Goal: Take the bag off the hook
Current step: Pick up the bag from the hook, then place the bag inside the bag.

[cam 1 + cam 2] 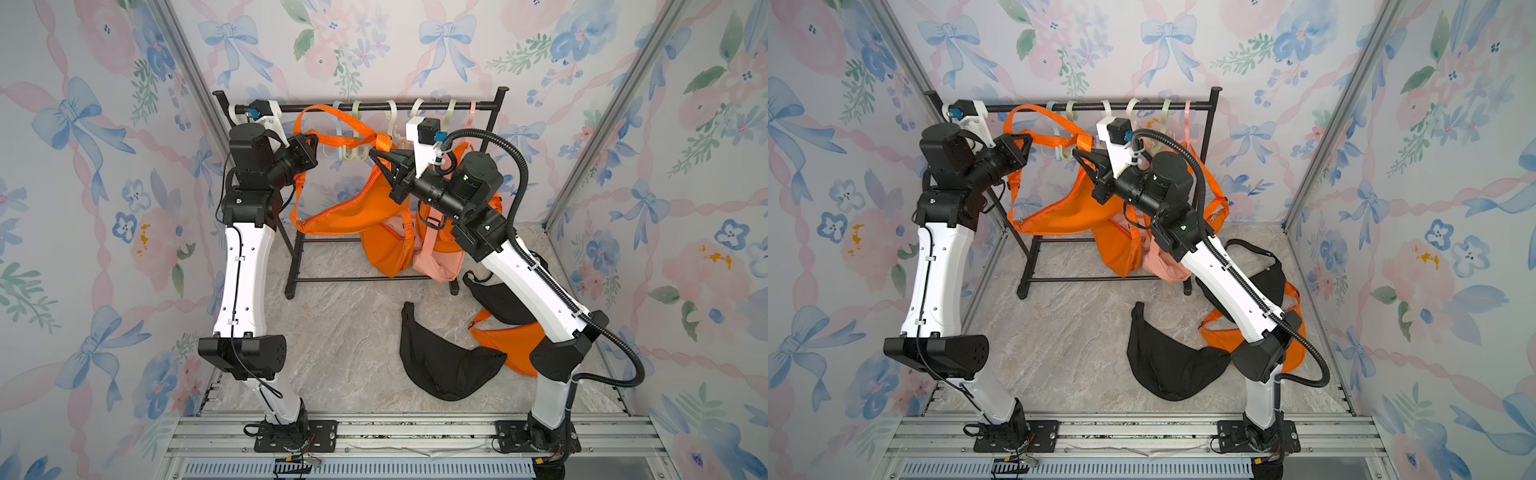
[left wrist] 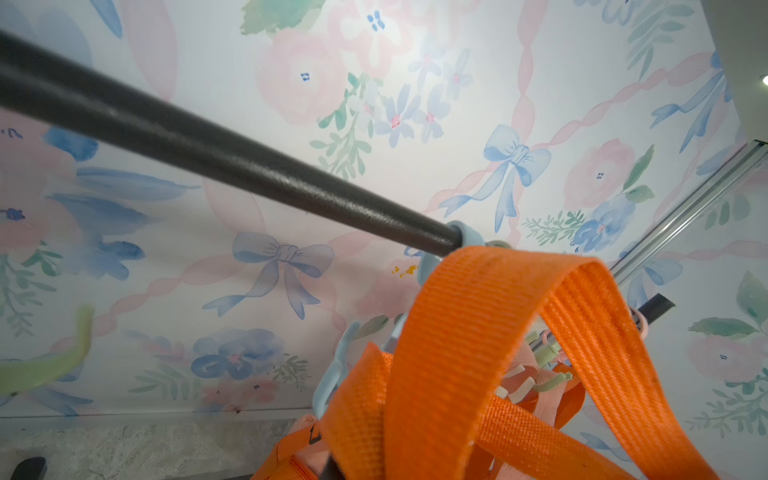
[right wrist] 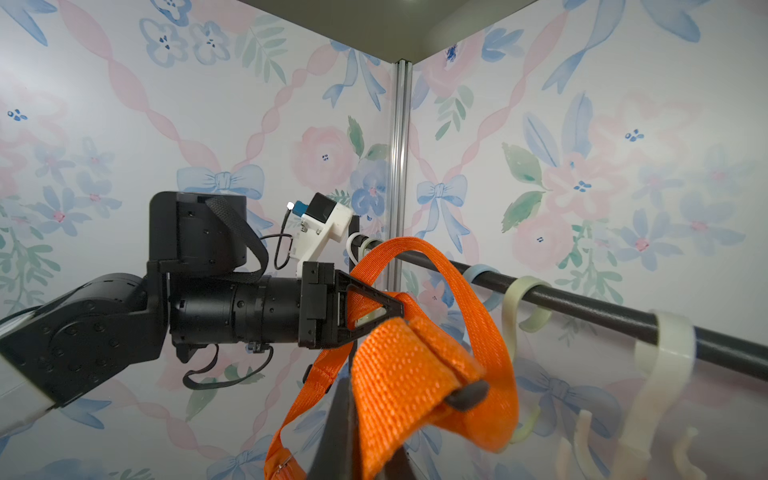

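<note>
An orange bag (image 1: 353, 212) hangs slack under the black rail (image 1: 374, 107) of a rack, seen in both top views. Its orange strap (image 1: 332, 118) loops up to rail height beside a light blue hook (image 1: 337, 124). Whether the strap still rests in a hook I cannot tell. My left gripper (image 1: 313, 143) is shut on the strap at the loop's left end, as the right wrist view shows for the left gripper (image 3: 392, 309). My right gripper (image 1: 372, 153) is shut on a fold of the same strap (image 3: 407, 374), right of the light blue hook's lower end.
Several pale plastic hooks (image 1: 417, 109) hang along the rail. A second orange bag (image 1: 386, 253) and a peach bag (image 1: 436, 257) hang at the rack's right. On the marble floor lie two black bags (image 1: 444, 365) (image 1: 494, 299) and an orange one (image 1: 507, 340). Floral walls close in on three sides.
</note>
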Available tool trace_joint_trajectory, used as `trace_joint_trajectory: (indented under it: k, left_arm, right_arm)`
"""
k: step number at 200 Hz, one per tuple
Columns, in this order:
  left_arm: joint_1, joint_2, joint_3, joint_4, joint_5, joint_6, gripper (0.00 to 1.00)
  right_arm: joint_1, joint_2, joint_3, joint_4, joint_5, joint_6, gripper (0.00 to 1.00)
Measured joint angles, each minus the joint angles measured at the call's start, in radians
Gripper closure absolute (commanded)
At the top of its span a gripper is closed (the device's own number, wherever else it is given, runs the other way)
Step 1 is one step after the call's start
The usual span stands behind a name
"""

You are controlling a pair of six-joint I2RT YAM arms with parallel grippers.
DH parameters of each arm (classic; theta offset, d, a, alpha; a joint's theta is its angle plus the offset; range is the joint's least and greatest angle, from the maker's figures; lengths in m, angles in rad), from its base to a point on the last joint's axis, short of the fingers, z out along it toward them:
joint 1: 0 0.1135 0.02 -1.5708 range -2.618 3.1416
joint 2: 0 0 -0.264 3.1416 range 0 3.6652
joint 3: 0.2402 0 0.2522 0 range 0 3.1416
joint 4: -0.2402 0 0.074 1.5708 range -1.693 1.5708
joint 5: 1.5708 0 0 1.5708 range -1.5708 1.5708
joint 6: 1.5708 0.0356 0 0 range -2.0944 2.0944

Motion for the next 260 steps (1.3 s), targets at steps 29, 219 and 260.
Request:
trace_joint_trajectory:
  k: [29, 219, 260]
  left_arm:
    - [0.032, -0.002, 0.088, 0.005, -0.032, 0.01, 0.87]
    - [-0.163, -0.697, -0.616, 0.054, -0.053, 0.068, 0.86]
    - [-0.281, -0.752, -0.898, 0.053, -0.056, 0.034, 0.87]
  right_arm:
    - [0.004, 0.054, 0.061, -0.022, 0.013, -0.015, 1.0]
    - [0.282, -0.732, -0.74, -0.28, 0.606, -0.082, 1.0]
    - [0.3, -0.895, -0.825, -0.578, 0.85, 0.114, 1.0]
